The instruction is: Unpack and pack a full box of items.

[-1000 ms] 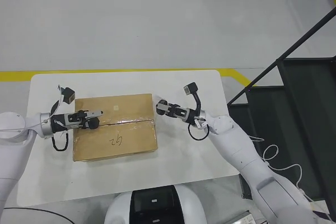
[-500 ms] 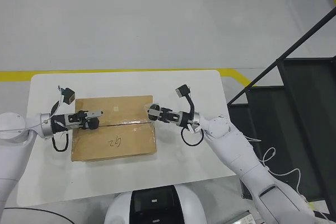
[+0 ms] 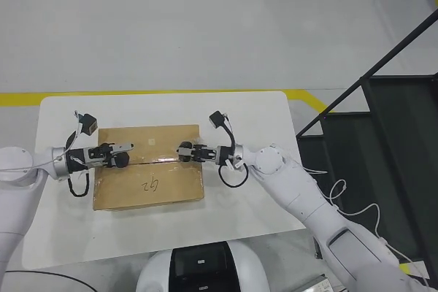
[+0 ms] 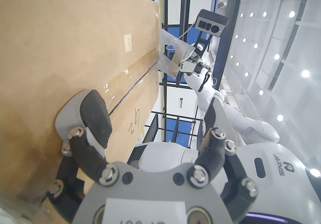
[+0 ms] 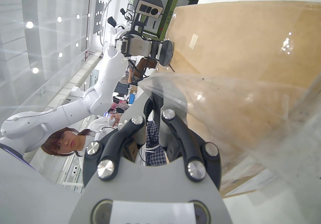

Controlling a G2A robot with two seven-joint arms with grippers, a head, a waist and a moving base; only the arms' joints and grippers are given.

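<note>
1. Over the last second the right claw (image 3: 184, 152) travels left, from just off the box's right edge to above the right part of the lid. It is clamped on the free end of the clear tape (image 4: 175, 54) and drags it back along the seam (image 3: 160, 158).
2. The left claw (image 3: 124, 155) does not move. Its jaws are apart, with one pad flat on the lid near the left end and the other in the air.
3. The box (image 3: 150, 186) creeps slightly left under the pull.
4. My read is that the tape peel is under way and the unpacking proper has not begun. The left arm acts as a hold-down while the right arm strips the seal.
5. In the left wrist view the tape stands off the right end of the lid as a wrinkled strip. Glossy tape is still stuck along the rest of the seam.
6. The box is plain brown cardboard with both flaps shut and flat. It sits left of centre on the white bench (image 3: 241, 204).
7. A handwritten mark (image 3: 152, 185) is on the near flap and a small label (image 3: 152, 139) is on the far flap.
8. The contents are hidden.
</note>
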